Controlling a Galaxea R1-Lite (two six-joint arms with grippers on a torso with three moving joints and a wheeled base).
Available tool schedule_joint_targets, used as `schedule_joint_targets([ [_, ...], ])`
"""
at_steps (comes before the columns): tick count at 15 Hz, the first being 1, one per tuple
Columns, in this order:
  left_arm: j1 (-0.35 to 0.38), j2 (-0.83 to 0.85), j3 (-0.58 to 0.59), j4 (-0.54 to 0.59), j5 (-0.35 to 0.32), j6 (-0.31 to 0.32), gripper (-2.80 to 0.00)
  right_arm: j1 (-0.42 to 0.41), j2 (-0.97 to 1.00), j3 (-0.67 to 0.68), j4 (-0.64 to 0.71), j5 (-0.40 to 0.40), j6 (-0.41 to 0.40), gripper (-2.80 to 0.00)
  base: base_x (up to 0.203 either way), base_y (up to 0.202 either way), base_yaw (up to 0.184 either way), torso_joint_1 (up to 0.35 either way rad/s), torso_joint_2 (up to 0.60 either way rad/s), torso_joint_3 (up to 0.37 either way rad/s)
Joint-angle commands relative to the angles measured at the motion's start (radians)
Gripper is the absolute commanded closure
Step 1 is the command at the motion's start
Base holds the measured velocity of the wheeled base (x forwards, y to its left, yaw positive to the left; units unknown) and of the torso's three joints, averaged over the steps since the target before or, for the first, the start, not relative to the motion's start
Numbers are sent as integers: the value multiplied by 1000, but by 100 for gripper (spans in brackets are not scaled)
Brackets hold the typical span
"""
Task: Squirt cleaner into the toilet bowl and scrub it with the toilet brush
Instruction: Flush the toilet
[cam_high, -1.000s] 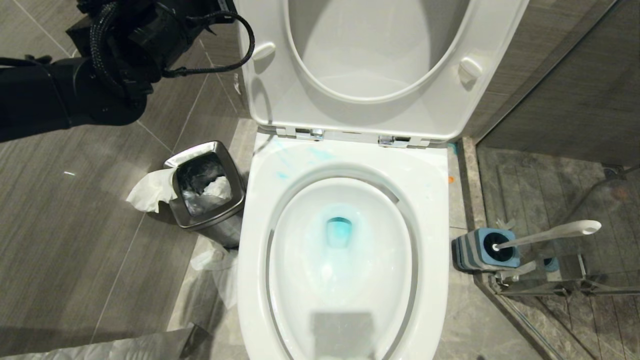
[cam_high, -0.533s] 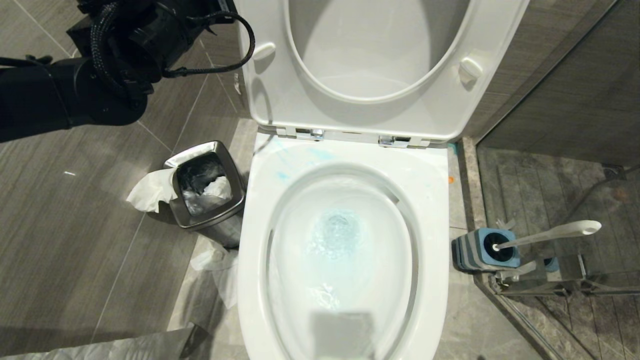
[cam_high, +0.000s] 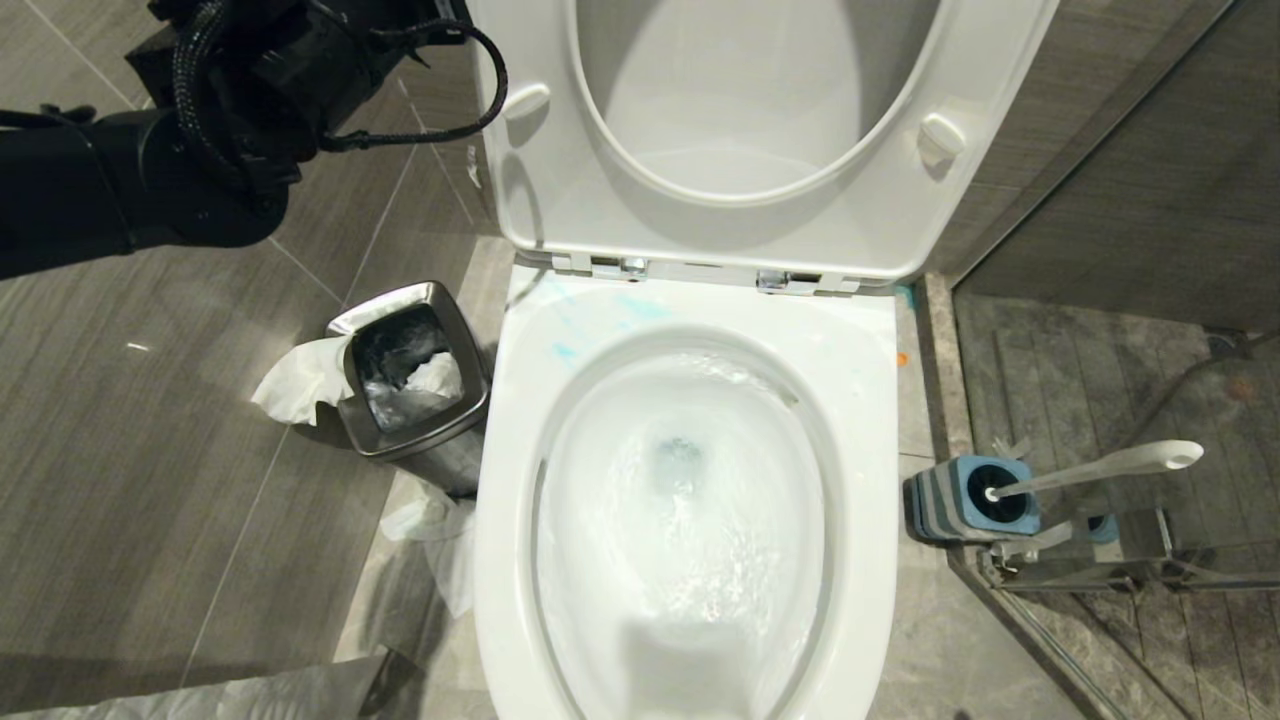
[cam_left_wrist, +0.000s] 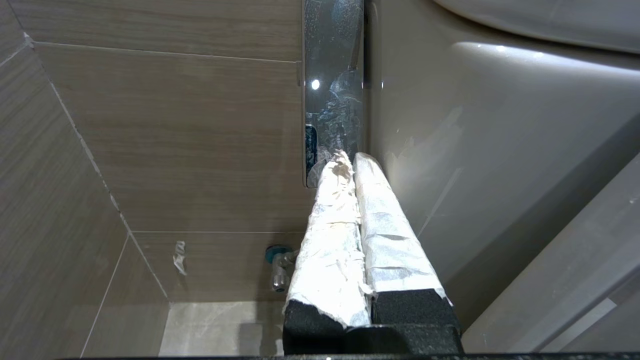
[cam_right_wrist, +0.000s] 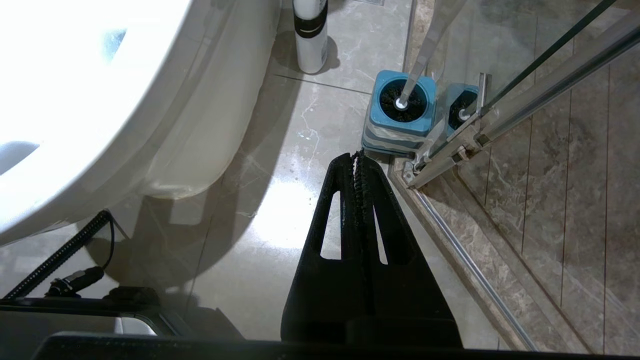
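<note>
The white toilet bowl (cam_high: 862, 400) fills the middle of the head view, seat and lid up, with water swirling over its basin. Only faint turquoise smears of cleaner (cam_high: 563, 351) show on the back left of the rim. The toilet brush (cam_high: 1100, 468) stands in its grey and blue holder (cam_high: 965, 497) on the floor to the bowl's right. My left gripper (cam_left_wrist: 352, 159), its fingers wrapped in white paper, is shut with its tips against a chrome flush plate on the wall. My right gripper (cam_right_wrist: 357, 155) hangs shut and empty over the floor, just short of the holder (cam_right_wrist: 400, 112).
A square steel waste bin (cam_high: 410, 385) with tissue hanging out stands left of the bowl, crumpled plastic (cam_high: 440, 540) below it. A glass shower screen (cam_high: 1150, 330) and its metal sill border the right. A white bottle (cam_right_wrist: 310, 35) stands by the bowl's base. A water valve (cam_left_wrist: 277, 260) sticks out of the wall.
The turquoise pool at the bowl's bottom has broken up and washed away as rushing water spread over the basin. Neither arm has visibly moved.
</note>
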Motion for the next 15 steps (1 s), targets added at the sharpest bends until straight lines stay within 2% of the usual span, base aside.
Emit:
schedule_joint_targets([
  [1,0,-26,-1,-6,12,0,0,0,1,0,0,0,0,0,0,0,0,0,0,0],
  [10,-2,-173,39,5,32,25,0,0,1,0,0,0,0,0,0,0,0,0,0,0],
  [15,-16,-268,55,78,31,49,0,0,1,0,0,0,0,0,0,0,0,0,0,0],
])
